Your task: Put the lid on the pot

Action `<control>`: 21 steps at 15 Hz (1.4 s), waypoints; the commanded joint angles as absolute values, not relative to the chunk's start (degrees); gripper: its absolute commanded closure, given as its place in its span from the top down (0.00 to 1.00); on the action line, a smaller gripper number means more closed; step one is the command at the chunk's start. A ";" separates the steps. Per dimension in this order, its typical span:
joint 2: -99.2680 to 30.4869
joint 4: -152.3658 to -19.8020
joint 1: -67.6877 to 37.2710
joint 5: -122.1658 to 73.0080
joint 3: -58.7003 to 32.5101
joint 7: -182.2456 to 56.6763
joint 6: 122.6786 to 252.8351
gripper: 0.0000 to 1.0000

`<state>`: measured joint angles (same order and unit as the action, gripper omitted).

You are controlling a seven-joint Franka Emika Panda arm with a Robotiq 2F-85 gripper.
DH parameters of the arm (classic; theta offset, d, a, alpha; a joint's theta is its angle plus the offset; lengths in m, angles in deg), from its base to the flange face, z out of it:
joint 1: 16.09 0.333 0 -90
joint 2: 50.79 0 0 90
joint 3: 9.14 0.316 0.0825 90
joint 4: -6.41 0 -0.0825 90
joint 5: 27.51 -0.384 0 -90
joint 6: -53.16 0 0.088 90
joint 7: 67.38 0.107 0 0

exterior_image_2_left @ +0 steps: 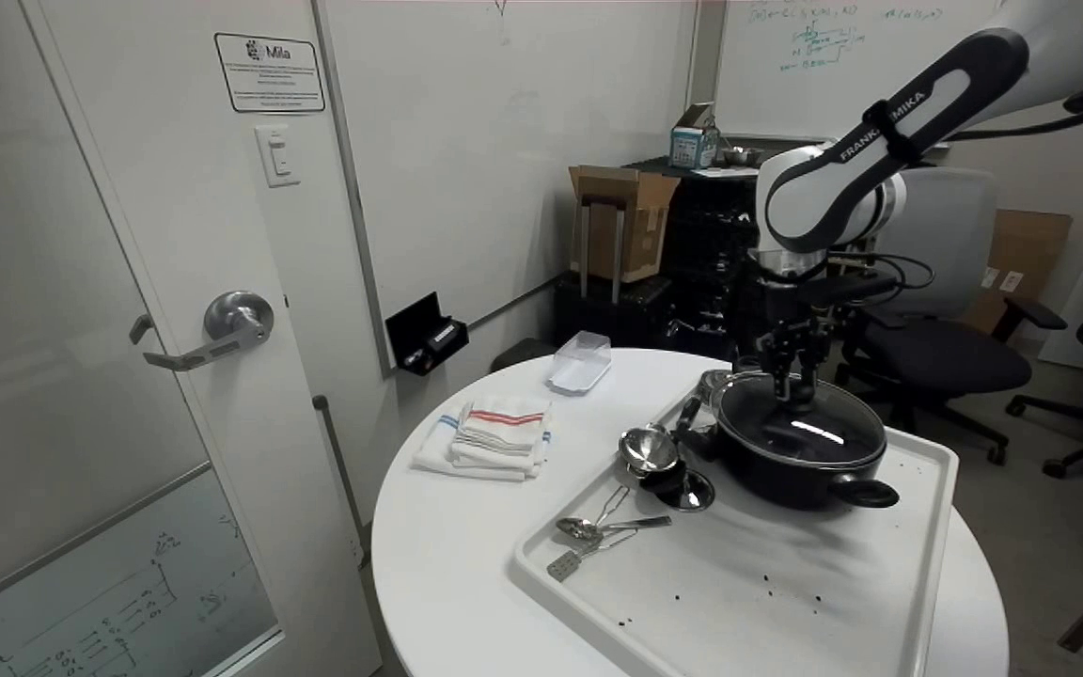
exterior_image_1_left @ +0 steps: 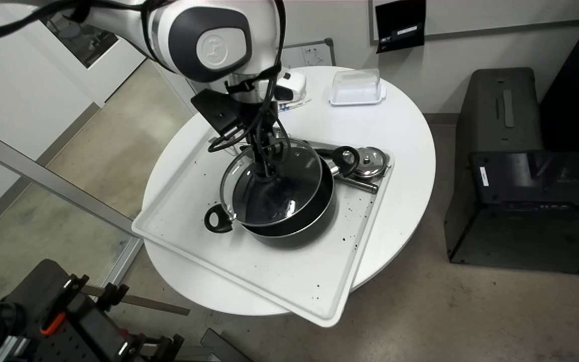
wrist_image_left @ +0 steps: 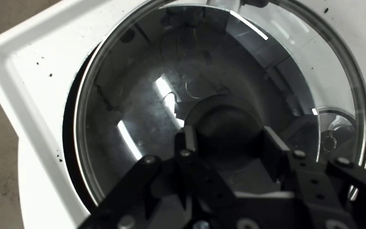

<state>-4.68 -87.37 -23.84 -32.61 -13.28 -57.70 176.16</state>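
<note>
The clear glass lid is over the black pot, its rim offset from the pot's rim in this exterior view. In an exterior view the lid looks nearly level, close above the pot; the gap cannot be told. In the wrist view a dark crescent of the pot shows past the left edge of the lid. My gripper is shut on the lid's black knob, a finger on each side. The gripper also shows in both exterior views.
The pot stands on a white tray on a round white table. Small silver cookware sits close beside the pot's handle. Utensils, folded towels and a clear plastic box lie further off.
</note>
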 commanded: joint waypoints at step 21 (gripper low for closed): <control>-1.25 -82.44 -26.18 -37.19 -14.22 -53.97 172.07 0.25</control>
